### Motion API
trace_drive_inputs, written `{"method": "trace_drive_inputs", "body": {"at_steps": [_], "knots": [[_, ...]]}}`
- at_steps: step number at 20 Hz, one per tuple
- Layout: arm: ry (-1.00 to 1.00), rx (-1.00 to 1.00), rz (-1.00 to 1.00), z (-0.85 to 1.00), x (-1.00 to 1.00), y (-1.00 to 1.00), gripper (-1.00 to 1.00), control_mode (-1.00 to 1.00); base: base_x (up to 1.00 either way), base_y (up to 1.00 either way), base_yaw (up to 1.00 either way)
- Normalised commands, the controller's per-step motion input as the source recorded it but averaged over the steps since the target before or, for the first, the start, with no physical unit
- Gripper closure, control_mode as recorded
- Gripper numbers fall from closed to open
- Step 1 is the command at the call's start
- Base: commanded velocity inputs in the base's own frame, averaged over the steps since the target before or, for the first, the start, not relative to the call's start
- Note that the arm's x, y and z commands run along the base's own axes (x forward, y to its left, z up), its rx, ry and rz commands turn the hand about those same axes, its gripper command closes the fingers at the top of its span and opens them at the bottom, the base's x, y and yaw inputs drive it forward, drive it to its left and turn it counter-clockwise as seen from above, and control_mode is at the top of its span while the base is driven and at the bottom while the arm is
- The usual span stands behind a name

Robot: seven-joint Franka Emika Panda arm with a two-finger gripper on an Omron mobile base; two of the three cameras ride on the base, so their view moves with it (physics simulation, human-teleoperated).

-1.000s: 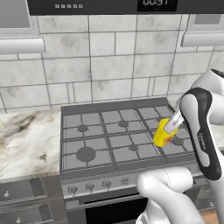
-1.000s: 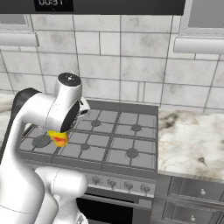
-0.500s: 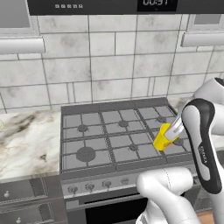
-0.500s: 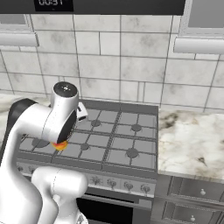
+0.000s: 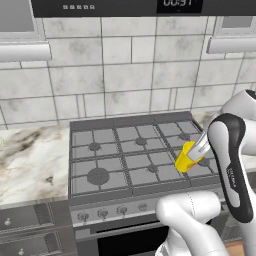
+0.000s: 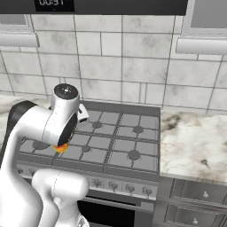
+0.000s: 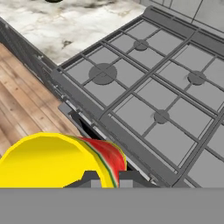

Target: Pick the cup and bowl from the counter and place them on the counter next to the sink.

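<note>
Cup first, from the left base view: it was a small yellow cylinder, tilted, carried in the air above the right front burners of the stove. The hand was clamped on its upper end, the pale fingers running down onto the rim. It looked light and rigid, probably with a smooth, fairly slippery wall, so a pinch across the rim seemed the sensible hold, though a tilted cup could swing or slide in such a narrow grip. Left of the stove lay the marble tabletop; behind the stove rose the tiled wall.

From the right base view, the arm's big white joint covered most of the cup; a yellow and orange sliver peeked out under it, above the stove's left front burners. Right of the stove the tabletop was bare marble. Neither bowl nor sink was to be seen from here, so I judged the drop-off place lay well away from the stove.

From the hand view, the cup sat at the bottom edge, yellow with a red band, pinched between the dark fingertips. Beyond it were the stove grates, the tabletop and, beside the stove front, wooden floor. Nothing stood in the cup's way over the stove.
</note>
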Motion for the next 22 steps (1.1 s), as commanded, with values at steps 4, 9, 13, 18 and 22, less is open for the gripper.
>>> {"method": "trace_drive_inputs", "body": {"at_steps": [4,9,13,18,22], "knots": [[0.00,0.00,0.00,0.00,0.00,0.00,1.00,-1.00,0.00,0.00,0.00],[0.00,0.00,0.00,0.00,0.00,0.00,1.00,-1.00,0.00,0.00,0.00],[0.00,0.00,0.00,0.00,0.00,0.00,1.00,1.00,0.00,0.00,0.00],[0.00,0.00,0.00,0.00,0.00,0.00,1.00,1.00,-0.55,0.00,0.00],[0.00,0.00,0.00,0.00,0.00,0.00,1.00,1.00,-0.74,0.00,0.05]]}}
